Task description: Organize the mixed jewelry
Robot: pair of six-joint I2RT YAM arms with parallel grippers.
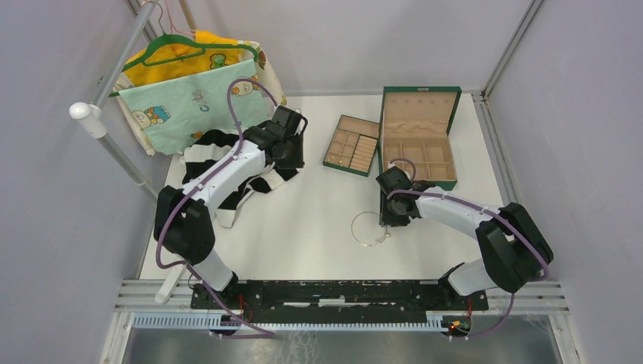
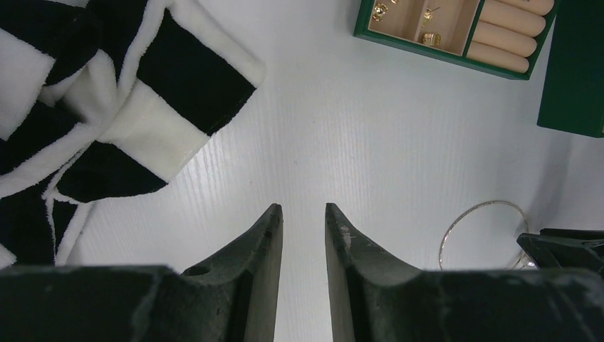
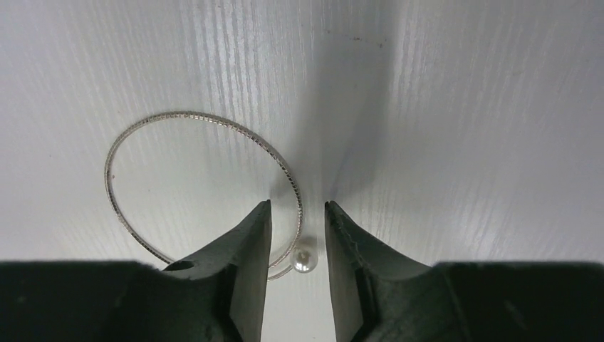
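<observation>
A thin silvery wire hoop (image 1: 352, 227) (image 3: 192, 114) with a small pearl (image 3: 304, 261) at its end lies flat on the white table, in front of the right arm. My right gripper (image 1: 390, 226) (image 3: 298, 204) hangs just over the hoop's right side, open. The wire and the pearl sit in the gap between the fingers, touching neither. Tiny gold pieces (image 2: 429, 37) rest in a compartment of the tan tray (image 1: 327, 155) (image 2: 441, 53). My left gripper (image 1: 292, 155) (image 2: 303, 207) is open and empty above bare table. The hoop (image 2: 484, 204) shows at its lower right.
An open green jewelry box (image 1: 455, 163) (image 2: 577, 71) stands right of the tray. A black-and-white striped garment (image 1: 220, 171) (image 2: 107, 107) lies under the left arm. Baby clothes on a green hanger (image 1: 197, 83) hang from a rack (image 1: 114, 148) at the back left.
</observation>
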